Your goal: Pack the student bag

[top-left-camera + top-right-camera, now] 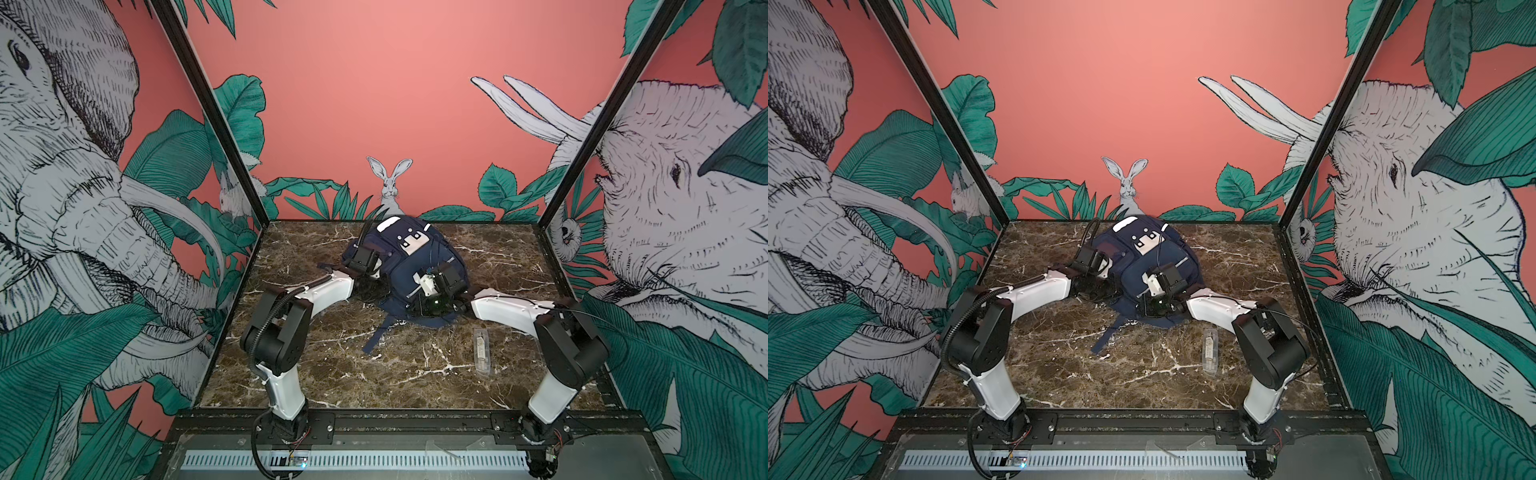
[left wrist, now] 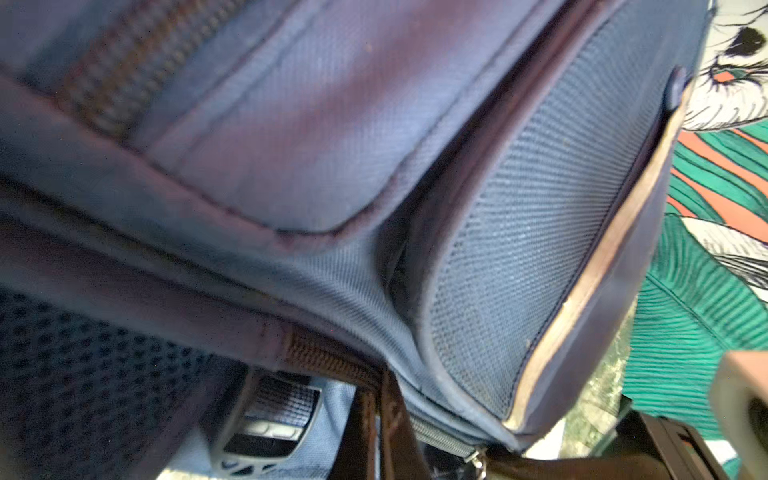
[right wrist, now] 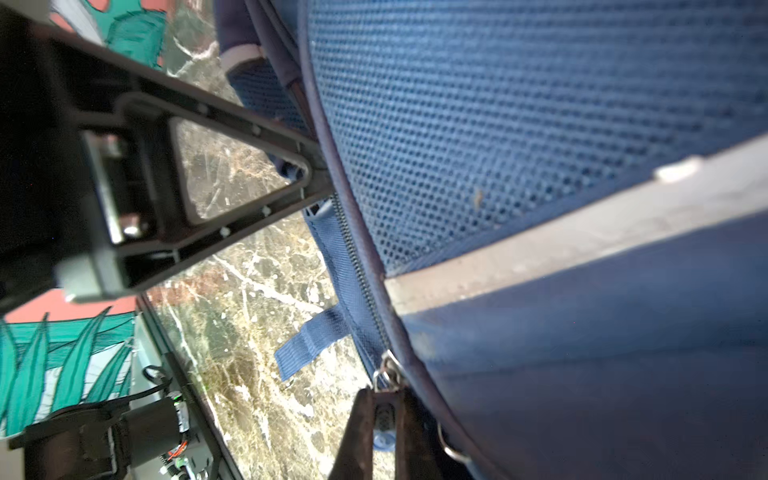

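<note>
On the table (image 1: 415, 374), left end effector (image 2: 380, 419) tight on the student bag (image 1: 399, 268), right end effector (image 3: 386, 411) on its zipper pull (image 3: 387, 372).

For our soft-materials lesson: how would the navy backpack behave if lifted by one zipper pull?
Probably floppy: the navy backpack slumps, its strap trailing. Likely sags rather than rolls. The zipper pull in the right gripper might slip.

The left arm (image 1: 324, 291) and right arm (image 1: 503, 309) stretch inward, forearms low; left gripper (image 2: 381, 395) and right gripper (image 3: 386, 401) both clamp tight (fingertips nearly meeting).
</note>
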### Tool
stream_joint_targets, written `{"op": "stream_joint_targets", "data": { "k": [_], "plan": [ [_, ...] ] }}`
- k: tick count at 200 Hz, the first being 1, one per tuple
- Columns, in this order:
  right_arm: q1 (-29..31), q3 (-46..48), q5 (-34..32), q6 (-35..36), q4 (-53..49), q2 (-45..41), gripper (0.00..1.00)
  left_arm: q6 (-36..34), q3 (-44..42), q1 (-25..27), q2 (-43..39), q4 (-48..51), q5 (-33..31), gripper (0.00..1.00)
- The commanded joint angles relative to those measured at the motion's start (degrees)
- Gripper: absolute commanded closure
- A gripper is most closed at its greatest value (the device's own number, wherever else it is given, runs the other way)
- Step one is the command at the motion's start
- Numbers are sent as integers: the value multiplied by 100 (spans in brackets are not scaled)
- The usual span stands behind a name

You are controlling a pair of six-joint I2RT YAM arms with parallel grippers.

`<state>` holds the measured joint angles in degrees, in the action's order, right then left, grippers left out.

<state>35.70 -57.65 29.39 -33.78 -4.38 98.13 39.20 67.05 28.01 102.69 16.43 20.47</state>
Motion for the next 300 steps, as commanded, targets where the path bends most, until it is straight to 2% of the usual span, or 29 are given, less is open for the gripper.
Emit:
{"op": "stream_joint_targets", "data": {
  "k": [1, 62, 94, 119, 135, 167, 174, 191, 206, 300],
  "plan": [
    [-152, 201, 304, 102, -28, -383, 97, -199, 132, -364, -148, 53, -359, 100],
    [-782, 729, 417, 465, -467, -951, 97, -395, 192, -904, -259, 212, -433, 100],
    [-786, 600, 328, 550, -667, -1080, 96, -422, 361, -860, -171, 259, -242, 100],
    [-783, 528, 94, 383, -611, -1136, 85, -457, 290, -782, -207, 289, -226, 100],
    [-752, 529, 102, 213, -385, -1045, 83, -558, 185, -751, -331, 370, -293, 91],
    [-581, 358, 138, 63, -181, -809, 78, -963, -77, -642, -718, 550, -549, 83],
    [-521, 300, 138, 64, -184, -780, 77, -1024, -141, -622, -788, 542, -544, 77],
    [-403, 189, 23, 78, -236, -719, 71, -1117, -233, -598, -876, 640, -548, 67],
    [-382, 108, -43, 59, -276, -690, 67, -1176, -328, -541, -939, 691, -592, 63],
    [-476, -321, -125, 21, -271, 177, 65, -1374, -557, -193, -404, -66, -456, 63]
  ]
}}
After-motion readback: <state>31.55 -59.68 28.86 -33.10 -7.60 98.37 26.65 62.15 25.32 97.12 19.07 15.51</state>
